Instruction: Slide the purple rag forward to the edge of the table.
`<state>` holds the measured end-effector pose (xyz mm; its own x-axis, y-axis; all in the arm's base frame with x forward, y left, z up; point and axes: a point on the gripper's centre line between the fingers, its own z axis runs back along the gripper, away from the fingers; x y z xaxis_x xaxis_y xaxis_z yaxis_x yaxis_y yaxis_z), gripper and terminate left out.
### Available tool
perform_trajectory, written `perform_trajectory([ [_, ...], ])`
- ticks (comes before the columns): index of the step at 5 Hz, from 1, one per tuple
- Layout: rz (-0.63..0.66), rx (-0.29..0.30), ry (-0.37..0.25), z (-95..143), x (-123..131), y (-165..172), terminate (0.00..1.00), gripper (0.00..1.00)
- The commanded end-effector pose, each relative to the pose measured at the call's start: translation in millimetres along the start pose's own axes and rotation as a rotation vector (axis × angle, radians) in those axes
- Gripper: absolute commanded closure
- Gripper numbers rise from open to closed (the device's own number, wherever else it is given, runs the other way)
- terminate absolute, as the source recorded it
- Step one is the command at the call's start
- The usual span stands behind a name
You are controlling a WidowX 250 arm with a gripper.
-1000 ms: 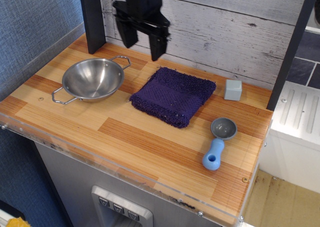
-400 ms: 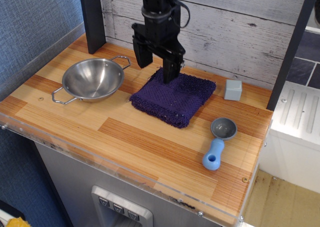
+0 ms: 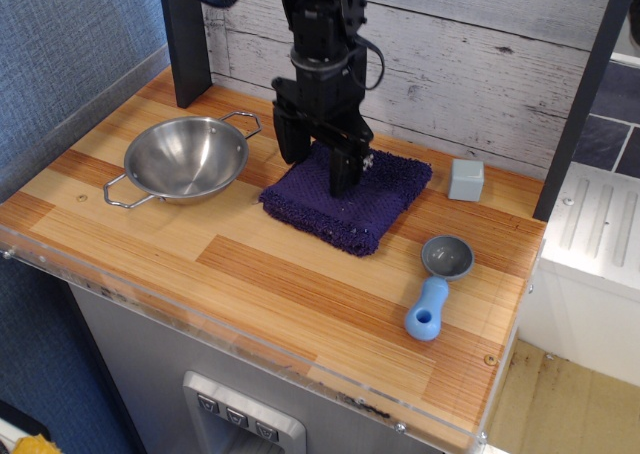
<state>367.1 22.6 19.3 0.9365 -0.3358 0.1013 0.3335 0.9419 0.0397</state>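
Observation:
The purple rag (image 3: 375, 199) lies flat on the wood-plank table (image 3: 250, 274), toward the back and right of the steel bowl. My black gripper (image 3: 318, 169) hangs straight down over the rag's back left part. Its two fingers are spread apart, open and empty. The right finger (image 3: 345, 169) reaches down to the cloth; the left finger (image 3: 288, 142) stands at the rag's back left edge. I cannot tell whether the tips press into the cloth. Part of the rag is hidden behind the gripper.
A steel bowl (image 3: 185, 158) with two handles sits at the left. A small grey cube (image 3: 466, 179) stands at the back right. A blue-handled scoop (image 3: 436, 289) lies right of the rag. A dark post (image 3: 185, 34) stands at the back left. A clear acrylic rim (image 3: 230, 339) edges the front.
My gripper has come down and moved right and forward, from high up by the back wall to the rag's back left part. The rag has not moved.

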Motion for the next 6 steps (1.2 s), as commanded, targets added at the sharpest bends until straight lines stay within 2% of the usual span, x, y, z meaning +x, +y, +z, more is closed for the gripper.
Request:
perform_trajectory([
  [1,-0.027,0.018,-0.021,-1.0,-3.4,-2.1,0.0,0.0],
  [5,0.007,0.049,0.008,-4.6,-50.0,-5.6,0.0,0.0],
  [6,0.027,0.047,0.011,-4.0,-71.5,-7.3,0.0,0.0],
])
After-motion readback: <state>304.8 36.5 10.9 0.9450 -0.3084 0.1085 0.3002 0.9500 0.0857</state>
